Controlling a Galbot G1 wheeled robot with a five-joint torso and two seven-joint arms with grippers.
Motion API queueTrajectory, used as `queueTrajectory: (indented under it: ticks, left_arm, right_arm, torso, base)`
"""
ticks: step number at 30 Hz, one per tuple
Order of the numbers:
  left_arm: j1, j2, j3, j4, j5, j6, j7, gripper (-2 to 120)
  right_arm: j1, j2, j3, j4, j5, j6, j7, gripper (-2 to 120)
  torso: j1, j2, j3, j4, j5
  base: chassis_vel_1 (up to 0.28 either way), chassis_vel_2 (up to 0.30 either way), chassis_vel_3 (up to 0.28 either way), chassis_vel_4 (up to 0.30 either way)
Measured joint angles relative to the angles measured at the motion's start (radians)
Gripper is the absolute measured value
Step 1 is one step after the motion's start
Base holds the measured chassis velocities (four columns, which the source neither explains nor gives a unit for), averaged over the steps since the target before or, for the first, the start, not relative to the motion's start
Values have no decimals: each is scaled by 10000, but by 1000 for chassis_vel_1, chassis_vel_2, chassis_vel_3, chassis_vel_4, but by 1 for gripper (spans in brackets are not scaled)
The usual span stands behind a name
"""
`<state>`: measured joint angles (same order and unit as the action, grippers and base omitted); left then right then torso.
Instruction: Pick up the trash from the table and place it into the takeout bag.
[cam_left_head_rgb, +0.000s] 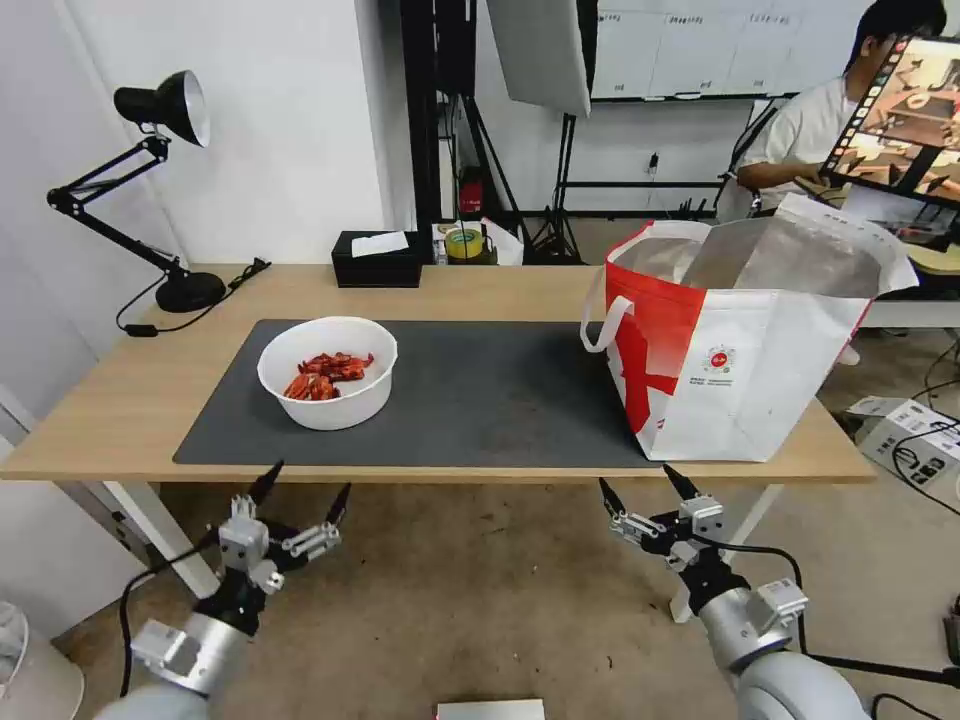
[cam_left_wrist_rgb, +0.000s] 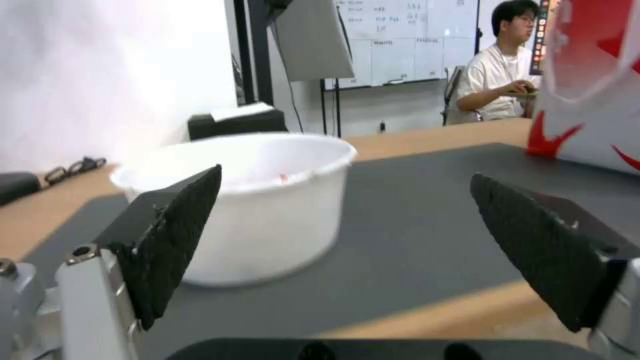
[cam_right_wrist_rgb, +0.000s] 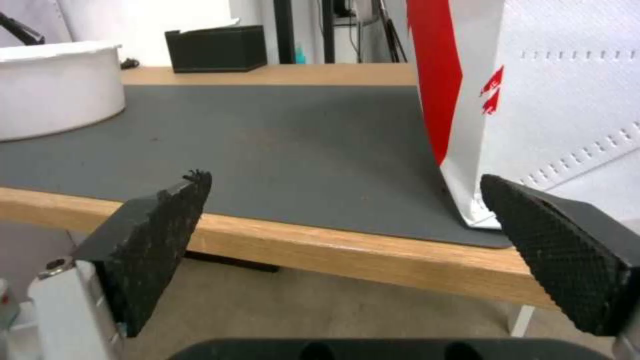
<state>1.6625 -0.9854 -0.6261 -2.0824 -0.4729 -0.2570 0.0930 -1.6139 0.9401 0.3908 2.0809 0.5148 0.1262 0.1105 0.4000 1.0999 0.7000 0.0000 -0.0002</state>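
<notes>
— Any writing to read on the table?

— Little. The large boxy red-and-white takeout bag (cam_left_head_rgb: 735, 375) carries a small round red logo (cam_left_head_rgb: 719, 359) on its white front, with tiny print under it too small to read. Its silver foil lining shows at the open mouth, and a white loop handle (cam_left_head_rgb: 600, 325) hangs on the red side. It stands at the right end of the dark grey rectangular mat (cam_left_head_rgb: 480, 395), on the long light wood-topped table (cam_left_head_rgb: 120, 410).

— And the trash?

— A white round bowl (cam_left_head_rgb: 328, 372) holding red crayfish shells (cam_left_head_rgb: 325, 375) sits on the left part of the mat, well apart from the bag. Behind it, at the table's far edge, a black tissue box (cam_left_head_rgb: 377, 260) shows a white sheet on top; a black desk lamp (cam_left_head_rgb: 160, 180) stands at the far left.

— The grippers?

— Both hover just in front of the near table edge, above table height, fingers spread wide, holding nothing. The left gripper (cam_left_head_rgb: 300, 495) faces the bowl; the right gripper (cam_left_head_rgb: 645, 490) faces the bag's near corner.
</notes>
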Motion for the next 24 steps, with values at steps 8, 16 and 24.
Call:
queueTrajectory:
  ticks: [8, 16, 24]
  left_arm:
    - [-1514, 1637, 499, 449, -1012, 530, -707, 100]
    - [-4155, 3290, 1964, 1442, -2189, 1054, -1275, 100]
    - [-5437, 4267, 2811, 2454, -3194, 1574, -1264, 100]
  right_arm:
    - [4, -3, 1, 0, 6, -1, -1, 100]
    - [7, -4, 2, 3, 8, -1, -4, 100]
    - [8, -5, 3, 5, 8, -1, -4, 100]
  torso:
    - [0, 0, 0, 0, 2]
    - [1, 0, 1, -1, 0]
    - [0, 0, 1, 3, 2]
  base:
    - [0, 0, 0, 0]
    - [0, 0, 0, 0]
    - [0, 0, 0, 0]
